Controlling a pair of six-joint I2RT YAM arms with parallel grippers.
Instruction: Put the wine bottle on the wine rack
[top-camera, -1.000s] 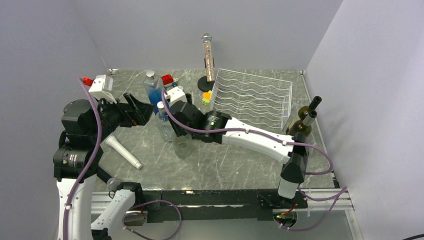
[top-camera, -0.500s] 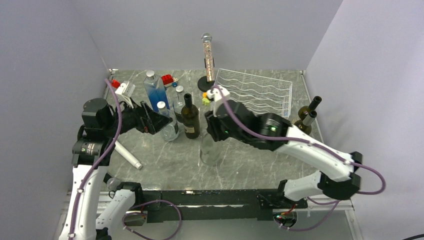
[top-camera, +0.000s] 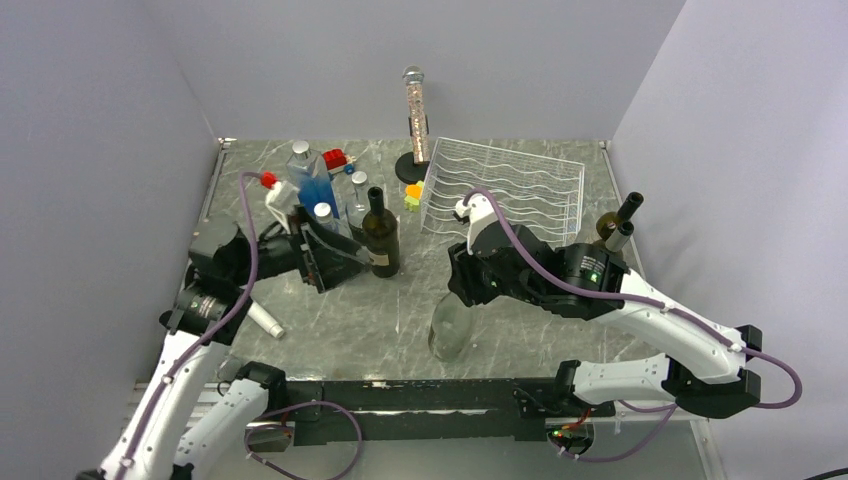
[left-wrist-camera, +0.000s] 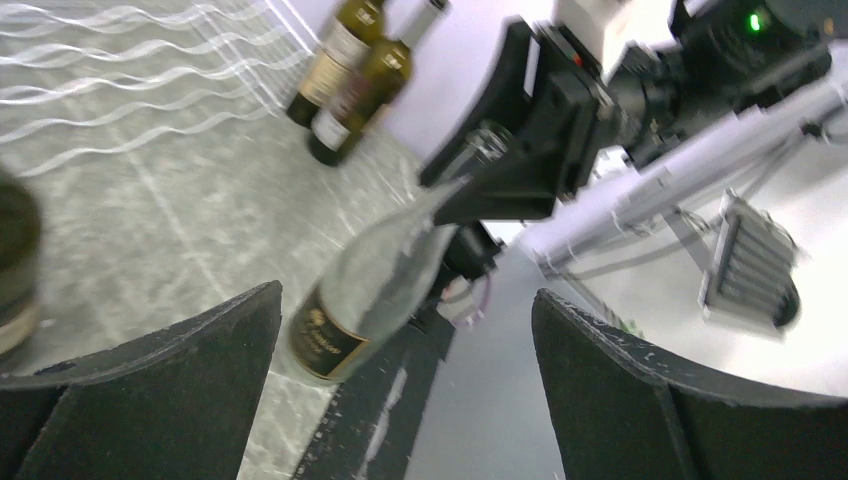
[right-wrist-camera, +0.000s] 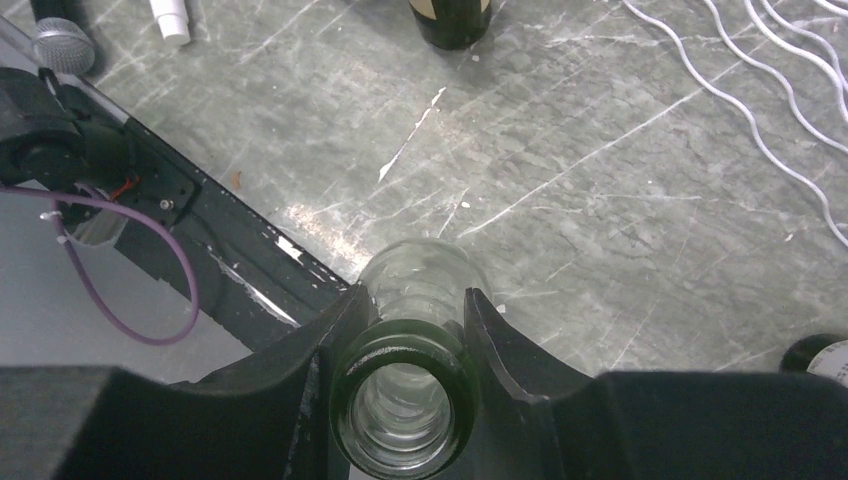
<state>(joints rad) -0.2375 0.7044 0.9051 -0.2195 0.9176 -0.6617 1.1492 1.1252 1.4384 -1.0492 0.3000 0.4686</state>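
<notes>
White arms (top-camera: 680, 335) carry black joints (top-camera: 575, 270), black fingers (left-wrist-camera: 150, 390) and purple cables (right-wrist-camera: 192, 285).

Pale lilac walls (top-camera: 300, 60) on three sides, grey-green marbled tabletop (top-camera: 400, 320), soft even light

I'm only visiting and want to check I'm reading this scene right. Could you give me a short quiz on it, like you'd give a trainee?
1. What is the right gripper shut on?
A) the neck of a clear glass bottle
B) a corkscrew
C) nothing

2. True or false: the wine rack has no bottle in it.

3. Does the left gripper have its jaws open or shut?

Key: 1. A. 2. True. 3. Open.
</notes>
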